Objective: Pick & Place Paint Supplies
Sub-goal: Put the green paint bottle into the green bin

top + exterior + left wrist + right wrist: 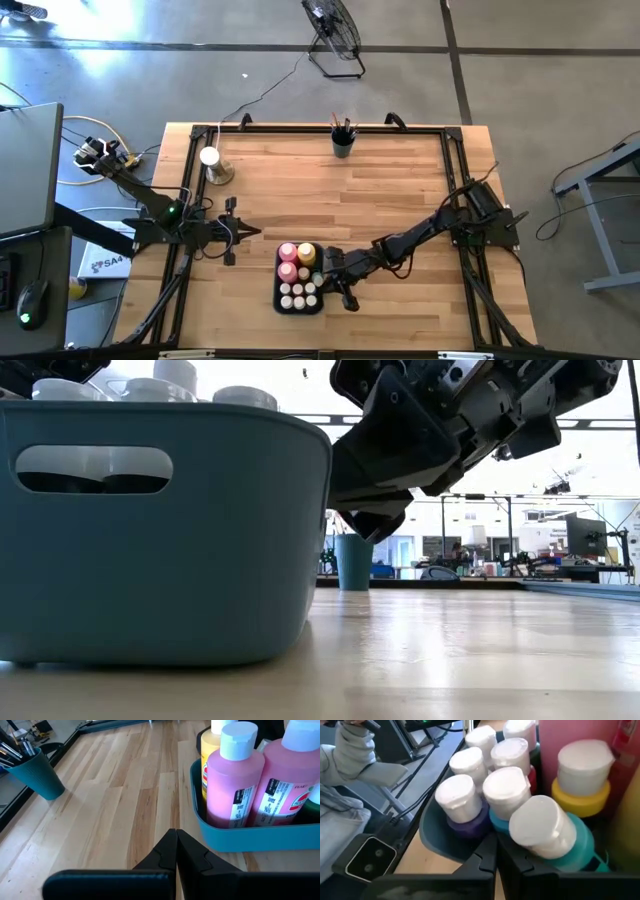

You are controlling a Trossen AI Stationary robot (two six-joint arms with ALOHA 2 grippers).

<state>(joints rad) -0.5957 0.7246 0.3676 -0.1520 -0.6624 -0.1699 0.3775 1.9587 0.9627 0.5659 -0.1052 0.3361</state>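
Holding paint bottles [298,293] (white-capped), teal bin [281,300]; both tools pressed together, empty.

Two pink bottles [235,785], one yellow bottle [306,252].

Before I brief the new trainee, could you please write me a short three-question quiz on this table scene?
1. True or false: the teal bin holds the pink bottles.
2. Which holds the paintbrushes: A the bin, B the teal cup, C the bare table?
3. How do the jaws of the right gripper, beside the bin, stand?

Key: 1 true; 2 B; 3 shut, holding nothing.
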